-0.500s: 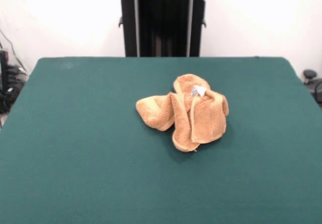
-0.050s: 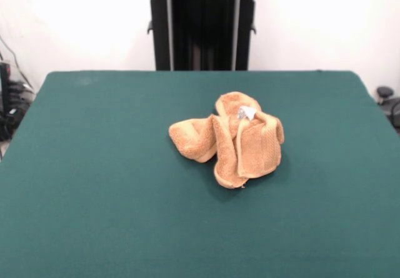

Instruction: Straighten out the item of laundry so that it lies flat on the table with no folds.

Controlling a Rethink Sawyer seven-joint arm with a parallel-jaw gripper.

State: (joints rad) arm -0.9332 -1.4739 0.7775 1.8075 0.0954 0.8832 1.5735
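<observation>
My arm is drawn back out of the scene, and my pincer does not appear anywhere in this front view, so I cannot tell whether it is released or clenched. Nothing of mine reaches over the table.

One towel (image 2: 228,140) lies on the table (image 2: 94,184). It is orange-tan terry cloth, crumpled into a loose heap and not lying flat. It sits a little right of the table's middle and somewhat toward the far side, well apart from every edge. The heap has three rough lobes: one rounded fold pushed out to the left, one hump at the top, and one broader flap hanging down at the right front, where a ribbed hem band runs along its edge. One small white tag (image 2: 246,112) stands up near the top of the heap, just right of its peak.

The table is one large dark green surface with a felt-like look, filling most of the view. The towel is the only thing resting on it.
</observation>
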